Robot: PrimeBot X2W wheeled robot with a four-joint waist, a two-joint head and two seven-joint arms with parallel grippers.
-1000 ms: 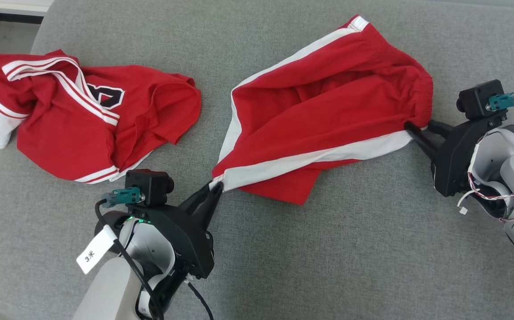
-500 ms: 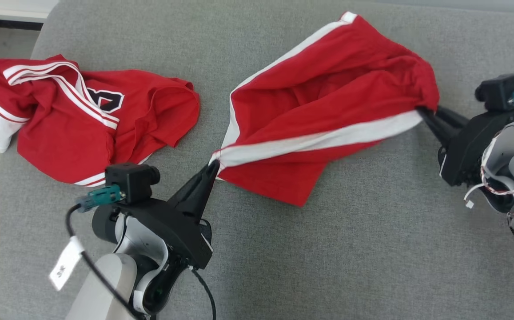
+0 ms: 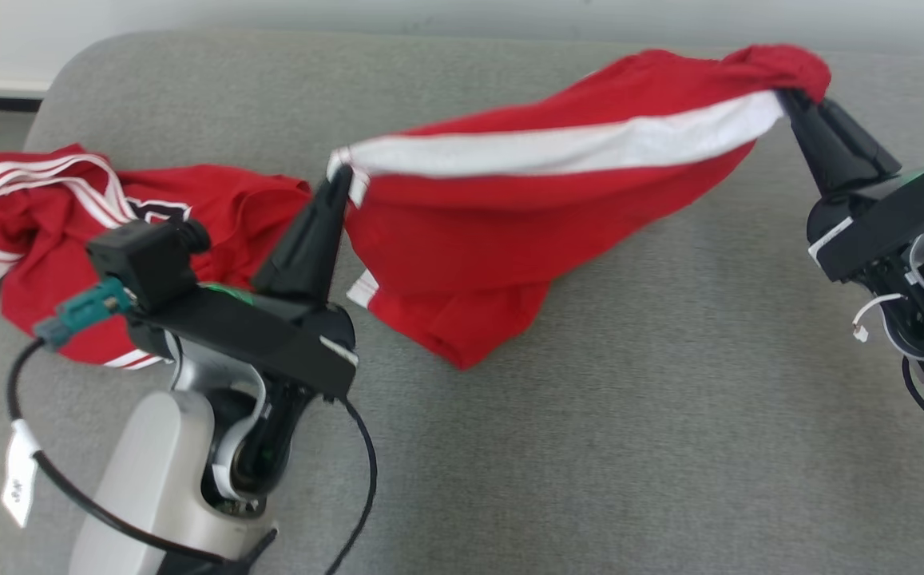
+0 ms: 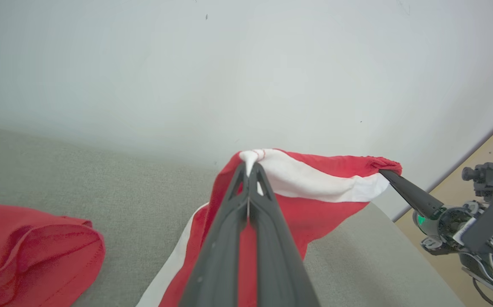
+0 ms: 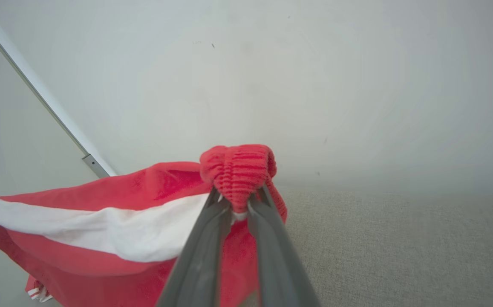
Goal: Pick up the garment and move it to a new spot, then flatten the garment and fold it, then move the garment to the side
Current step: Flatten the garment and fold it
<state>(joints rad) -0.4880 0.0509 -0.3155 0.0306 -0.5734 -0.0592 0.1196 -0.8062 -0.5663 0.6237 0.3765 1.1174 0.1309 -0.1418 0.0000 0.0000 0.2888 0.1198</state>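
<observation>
The garment (image 3: 525, 231) is a pair of red shorts with a white side stripe, stretched in the air between both grippers. Its lower leg still touches the grey cushion. My left gripper (image 3: 339, 172) is shut on the white hem corner, seen up close in the left wrist view as the gripper (image 4: 249, 167) pinching the shorts (image 4: 314, 200). My right gripper (image 3: 789, 97) is shut on the bunched elastic waistband; in the right wrist view that gripper (image 5: 238, 204) clamps the ribbed red band of the shorts (image 5: 101, 221).
A second red garment (image 3: 54, 231), a jersey with white stripes and a number, lies crumpled at the left of the grey cushion (image 3: 629, 415), partly behind my left arm. A pale wall stands behind the cushion. The jersey (image 4: 29, 251) also lies left of my left gripper.
Both grippers closed on the shorts and lifted them off the cushion, pulling the white stripe taut. The camera tilted up, so the whole scene sits lower.
</observation>
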